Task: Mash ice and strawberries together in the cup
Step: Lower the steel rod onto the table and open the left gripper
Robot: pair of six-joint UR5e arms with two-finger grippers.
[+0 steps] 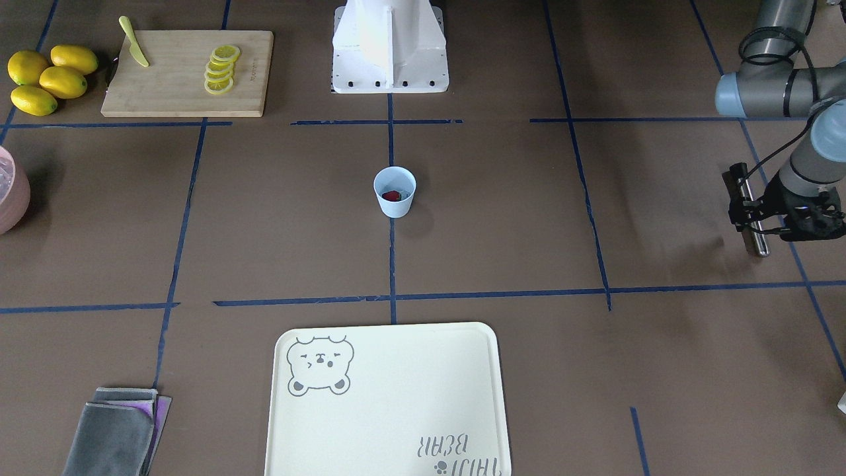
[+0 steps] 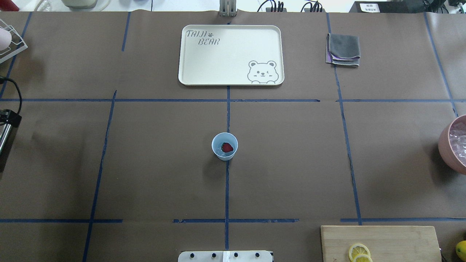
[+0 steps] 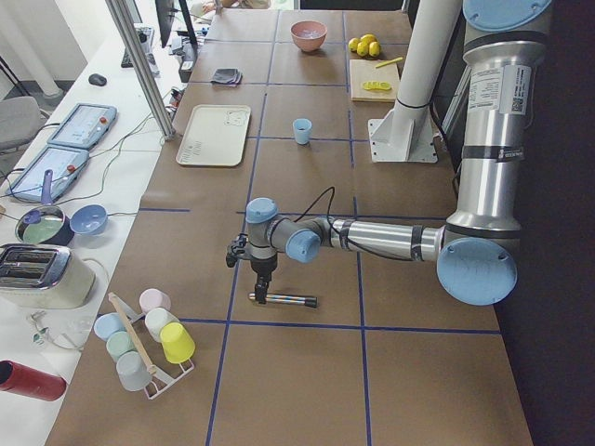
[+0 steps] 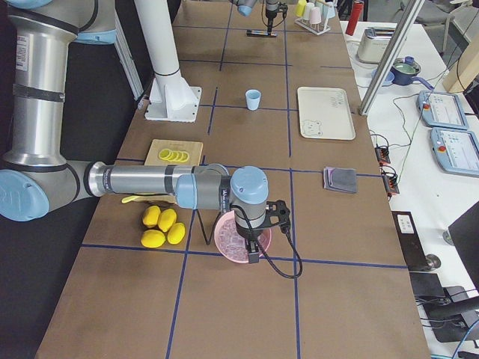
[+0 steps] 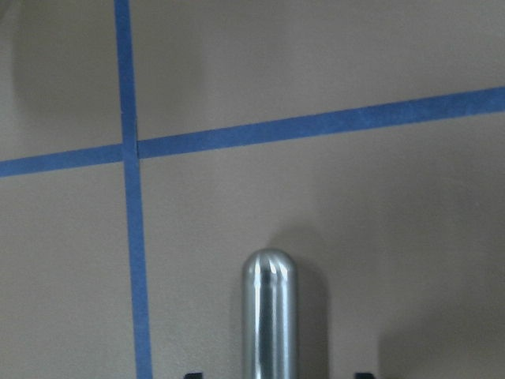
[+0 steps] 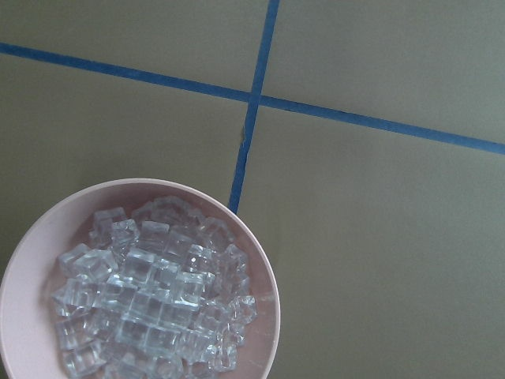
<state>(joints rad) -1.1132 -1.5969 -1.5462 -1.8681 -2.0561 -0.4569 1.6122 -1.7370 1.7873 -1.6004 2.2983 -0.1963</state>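
**Blue cup in the middle, a gripper at each end**

The left gripper [image 1: 755, 221] points down over one shiny metal rod with a round end [image 5: 269, 316]. Its fingertips [image 5: 192, 375] sit wide apart, one on each side of the rod, not touching it (the left wrist view shows this). The rod lies flat on the brown table [image 2: 145, 163]. Its long way runs from the robot's side toward the other side.

The right gripper [image 4: 252, 256] hangs over one round pink bowl [image 6: 265, 276]. I cannot tell how wide its fingers are. The right wrist view shows the bowl full of clear ice cubes [image 6: 150, 308].

One small light blue plastic cup [image 1: 394, 208] stands upright, mouth up, on the middle blue tape line [image 2: 226, 189], well apart from both grippers. Inside is one dark-red strawberry piece [image 2: 227, 147]. The overhead view also shows faint pale ice bits [image 2: 219, 149] beside it.

Four yellow lemons [image 1: 49, 79] lie beside one wooden board [image 1: 172, 86].
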